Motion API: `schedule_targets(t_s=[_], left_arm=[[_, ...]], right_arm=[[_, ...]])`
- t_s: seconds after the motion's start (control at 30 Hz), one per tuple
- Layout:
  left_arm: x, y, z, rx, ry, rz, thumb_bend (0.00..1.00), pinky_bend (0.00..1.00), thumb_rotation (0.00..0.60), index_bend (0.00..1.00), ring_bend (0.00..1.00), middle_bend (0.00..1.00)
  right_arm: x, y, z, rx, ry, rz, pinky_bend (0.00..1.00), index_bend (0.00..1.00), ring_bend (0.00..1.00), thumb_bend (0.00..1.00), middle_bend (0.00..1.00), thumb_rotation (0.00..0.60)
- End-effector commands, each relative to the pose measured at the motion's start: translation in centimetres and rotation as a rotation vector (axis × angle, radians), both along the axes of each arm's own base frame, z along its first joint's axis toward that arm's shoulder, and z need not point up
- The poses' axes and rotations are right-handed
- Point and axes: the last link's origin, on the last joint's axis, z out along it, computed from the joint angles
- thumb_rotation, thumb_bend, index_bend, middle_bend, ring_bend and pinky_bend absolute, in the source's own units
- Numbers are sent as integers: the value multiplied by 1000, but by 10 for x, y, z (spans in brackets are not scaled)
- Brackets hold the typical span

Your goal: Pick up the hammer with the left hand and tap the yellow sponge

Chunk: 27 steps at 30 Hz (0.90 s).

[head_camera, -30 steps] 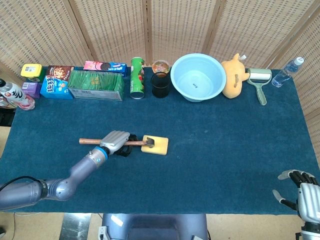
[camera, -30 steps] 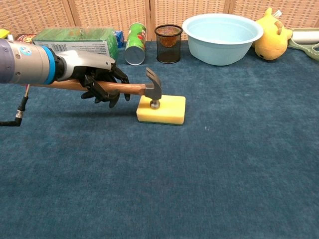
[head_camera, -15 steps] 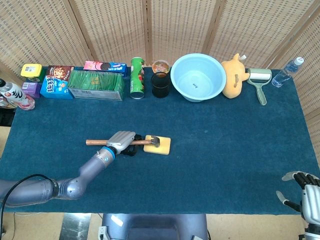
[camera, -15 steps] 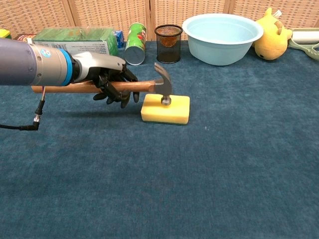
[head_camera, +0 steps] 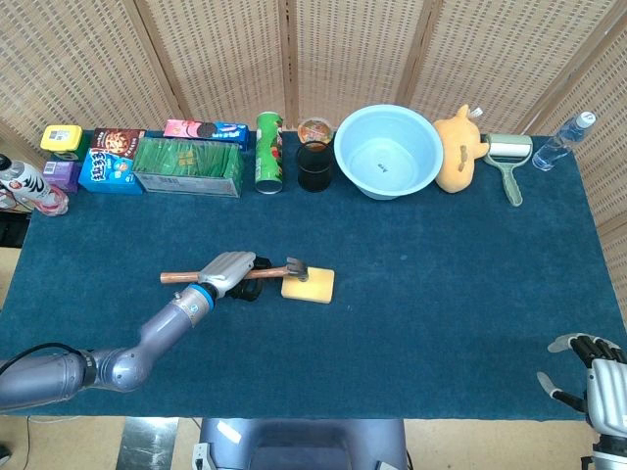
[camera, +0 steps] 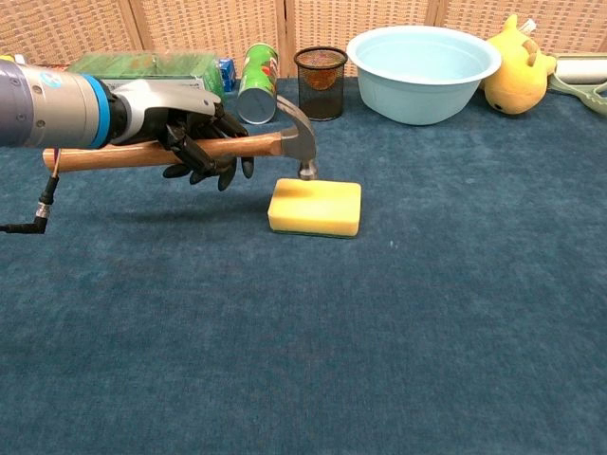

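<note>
My left hand point(head_camera: 227, 272) point(camera: 185, 125) grips the wooden handle of the hammer point(head_camera: 273, 271) point(camera: 256, 144). The hammer's metal head point(camera: 298, 140) hangs just above the left end of the yellow sponge point(head_camera: 308, 285) point(camera: 316, 207), not touching it. The sponge lies flat on the blue tablecloth, near the middle left. My right hand point(head_camera: 596, 376) shows only in the head view, at the bottom right corner over the table's front edge, fingers apart and holding nothing.
Along the back stand a green box point(head_camera: 188, 165), a green can point(head_camera: 268, 151) point(camera: 257, 82), a black mesh cup point(head_camera: 315, 164) point(camera: 321, 81), a light blue bowl point(head_camera: 388, 152) point(camera: 422, 59), a yellow plush toy point(head_camera: 458, 149) point(camera: 517, 66), a lint roller point(head_camera: 508, 157) and a water bottle point(head_camera: 561, 142).
The hammer head tapped the sponge, nudging it slightly right, and has now lifted off it. My left hand has risen and drawn back left a little.
</note>
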Motion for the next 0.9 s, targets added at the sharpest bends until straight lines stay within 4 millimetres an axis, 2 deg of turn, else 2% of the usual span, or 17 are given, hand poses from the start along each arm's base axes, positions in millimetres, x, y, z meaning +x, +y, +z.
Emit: schedule_targets(t_s=[0.03, 0.23, 0.37, 0.5, 0.6, 0.8, 0.9], left_arm=[[-4, 0, -15, -27, 26, 6, 784, 770, 600, 476, 663, 594], [-8, -1, -35, -56, 85, 11, 782, 770, 600, 475, 663, 594], [-3, -1, -34, -48, 69, 16, 783, 770, 600, 476, 664, 595], [4, -1, -17, -7, 3, 13, 783, 770, 600, 478, 665, 597], [-1, -4, 2, 16, -34, 18, 782, 770, 600, 478, 665, 597], [-33, -7, 31, 61, -52, 67, 776, 770, 600, 477, 666, 597], [-52, -13, 39, 71, -36, 82, 769, 770, 600, 476, 665, 597]], right_arm=[[-2, 1, 0, -2, -1, -7, 249, 457, 332, 218, 413, 600], [-5, 2, 2, -7, -6, -16, 249, 457, 332, 218, 413, 600], [-5, 2, 2, -8, -5, -15, 249, 457, 332, 218, 413, 600], [-4, 2, 2, -10, -4, -11, 249, 457, 332, 217, 413, 600], [-3, 2, 2, -17, -3, -8, 248, 458, 332, 218, 413, 600], [0, -5, -3, 6, -1, 3, 249, 457, 333, 218, 413, 600], [4, -10, -7, 22, 1, 18, 249, 457, 332, 218, 413, 600]])
